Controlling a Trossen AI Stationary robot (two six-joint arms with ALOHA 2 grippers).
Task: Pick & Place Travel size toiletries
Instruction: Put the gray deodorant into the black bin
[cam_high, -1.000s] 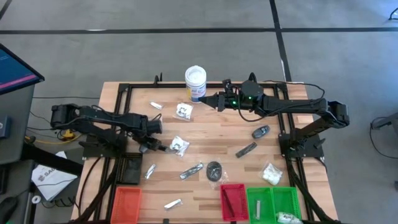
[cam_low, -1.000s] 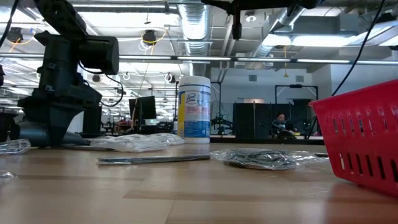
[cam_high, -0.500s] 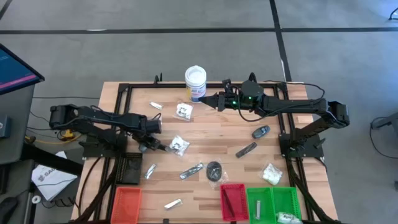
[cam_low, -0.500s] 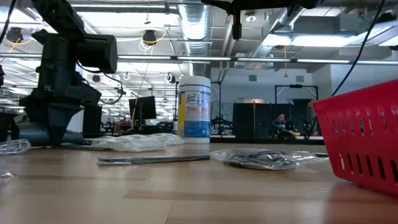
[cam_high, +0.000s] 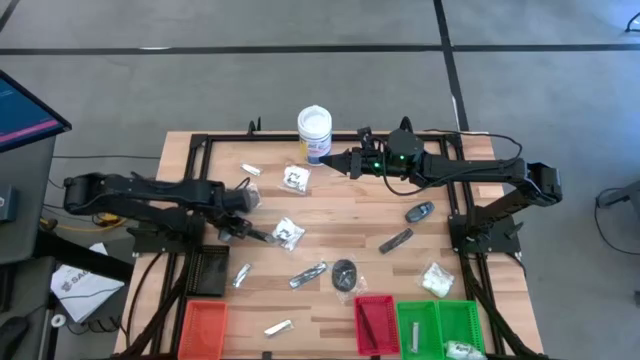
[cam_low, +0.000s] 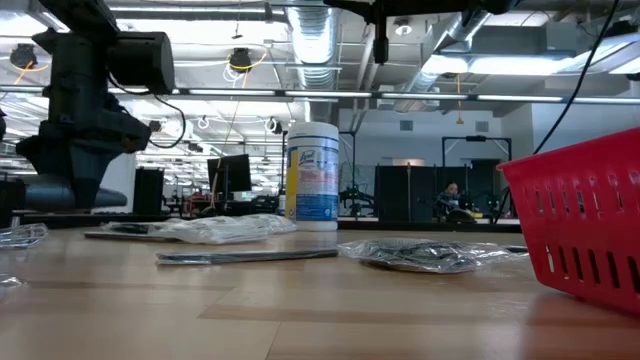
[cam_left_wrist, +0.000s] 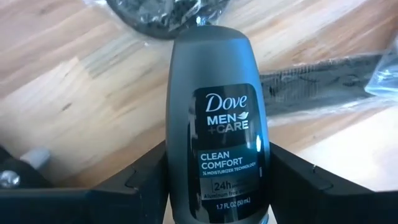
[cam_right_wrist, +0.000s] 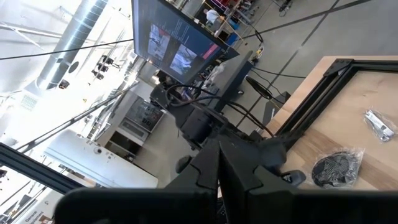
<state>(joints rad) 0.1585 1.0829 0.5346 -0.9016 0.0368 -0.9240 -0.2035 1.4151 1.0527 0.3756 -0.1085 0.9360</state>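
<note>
My left gripper (cam_left_wrist: 216, 186) is shut on a dark grey Dove roll-on bottle (cam_left_wrist: 216, 106) over the table's left part (cam_high: 236, 218); in the low view it shows at the left (cam_low: 75, 190). More toiletries lie on the wood: clear packets (cam_high: 288, 233) (cam_high: 296, 178) (cam_high: 436, 278), a black stick (cam_high: 396, 240), a dark disc (cam_high: 345, 272) and silvery sachets (cam_high: 307, 274) (cam_high: 241, 274). My right gripper (cam_high: 330, 159) hangs shut and level over the far side, holding nothing (cam_right_wrist: 219, 165). My left gripper pinches the bottle's two long sides (cam_left_wrist: 177, 180) between its two fingers (cam_left_wrist: 137, 183), near the end where the label's small print is. The fingers come from above, pointing down, and lie across the bottle. The label faces the wrist camera and the rounded end (cam_left_wrist: 211, 37) juts out past the fingers.
A white tub with a blue label (cam_high: 314, 130) stands at the far edge. Orange (cam_high: 205, 325), red (cam_high: 376, 322) and green (cam_high: 440, 325) trays line the near edge. A black frame (cam_high: 200, 150) runs around the table top.
My left gripper has risen from the table with the bottle and drawn a little toward the table's left edge, fingers still pointing down. My right arm has kept still.
</note>
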